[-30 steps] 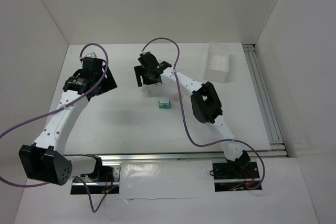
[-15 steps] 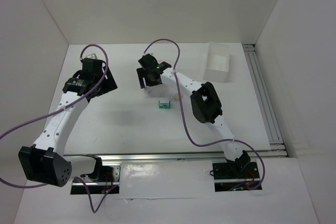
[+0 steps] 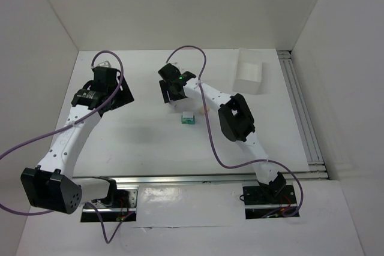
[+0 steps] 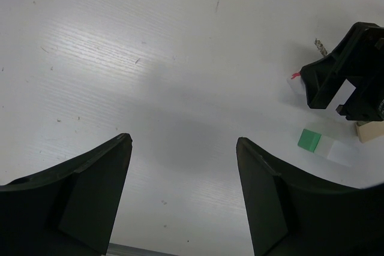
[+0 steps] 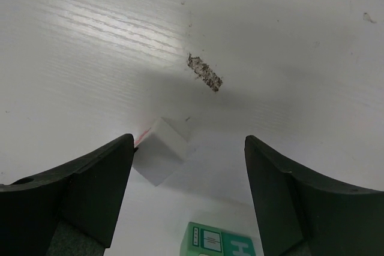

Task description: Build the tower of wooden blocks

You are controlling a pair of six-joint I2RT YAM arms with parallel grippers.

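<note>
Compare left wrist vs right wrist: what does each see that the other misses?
Only left wrist: the right gripper seen from outside, jaws open, and a tan piece just beside it.
Only right wrist: the printed label on the side of the green block, plus a clear look at a grey scuff.
Both: the green block, the white table, and what is probably the same white block with a red mark at its edge.

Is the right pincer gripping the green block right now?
No, the right pincer stands open and the green block lies loose, untouched by it.
</note>
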